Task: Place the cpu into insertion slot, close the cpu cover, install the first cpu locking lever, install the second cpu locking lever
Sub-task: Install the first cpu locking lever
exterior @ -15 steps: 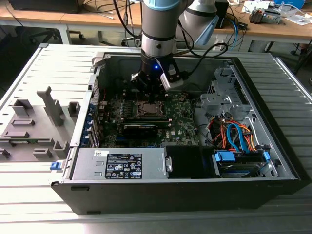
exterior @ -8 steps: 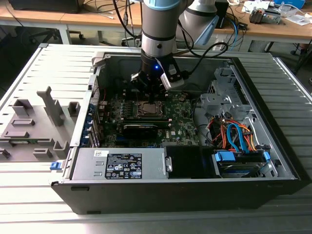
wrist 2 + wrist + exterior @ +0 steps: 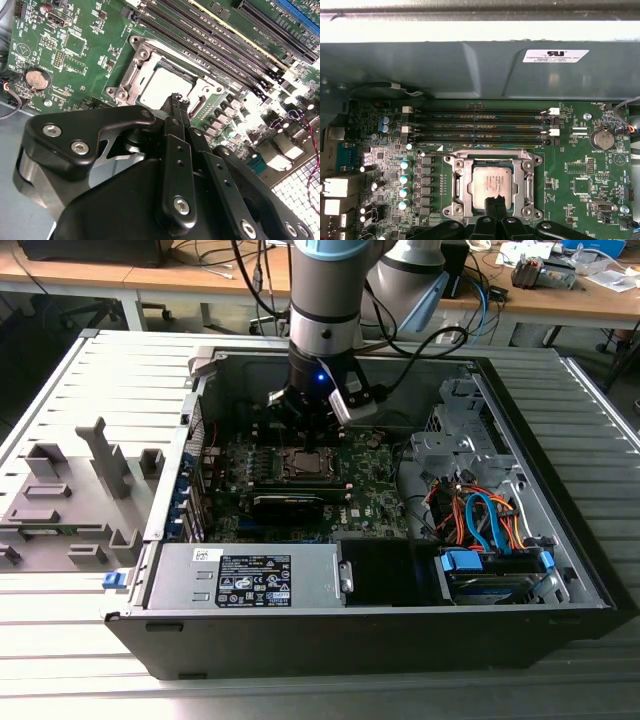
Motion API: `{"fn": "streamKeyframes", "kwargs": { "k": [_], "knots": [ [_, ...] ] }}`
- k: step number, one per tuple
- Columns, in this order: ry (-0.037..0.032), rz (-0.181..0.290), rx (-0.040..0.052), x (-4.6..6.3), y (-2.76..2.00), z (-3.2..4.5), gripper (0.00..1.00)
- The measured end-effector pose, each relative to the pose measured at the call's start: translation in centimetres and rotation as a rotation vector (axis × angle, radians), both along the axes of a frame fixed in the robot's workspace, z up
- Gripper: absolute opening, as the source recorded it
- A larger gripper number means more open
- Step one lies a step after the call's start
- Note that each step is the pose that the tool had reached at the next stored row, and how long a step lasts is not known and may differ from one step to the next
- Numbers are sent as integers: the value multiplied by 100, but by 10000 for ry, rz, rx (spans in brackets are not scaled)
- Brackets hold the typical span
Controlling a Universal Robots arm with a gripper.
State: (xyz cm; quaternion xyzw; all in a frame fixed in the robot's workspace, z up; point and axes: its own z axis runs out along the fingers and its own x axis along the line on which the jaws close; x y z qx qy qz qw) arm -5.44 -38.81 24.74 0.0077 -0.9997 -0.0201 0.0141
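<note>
Exterior view first: we see the arm reaching down into the open computer case (image 3: 560, 570), our hand (image 3: 312, 430) poised just above the insertion slot (image 3: 306, 462) on the green motherboard (image 3: 375, 485).

Both wrist views tell us more. The cpu (image 3: 490, 183) lies flat inside the slot, its silvery face showing through the window of the cpu cover (image 3: 461, 186), which looks folded down around it. The long memory slots (image 3: 477, 127) run just beyond the slot, between it and the case wall. In the first wrist view our fingertips (image 3: 492, 204) are pressed together with nothing between them, resting over the cpu's near edge; in the second wrist view the hand (image 3: 176, 100) tapers to that same closed point at the near side of the slot frame.

We judge that placing the cpu is done and the cover appears closed, so the work in hand is the locking levers. We cannot tell from these views whether either lever is already latched. Any move here calls for a fine, low push along the slot's side, keeping the closed tips off the cpu's face.
</note>
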Motion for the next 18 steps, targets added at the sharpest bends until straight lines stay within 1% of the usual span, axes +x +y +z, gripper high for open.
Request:
{"fn": "streamKeyframes", "kwargs": {
  "k": [18],
  "knots": [
    [-1, 1, 1, -14, 0, 18, 11]
  ]
}}
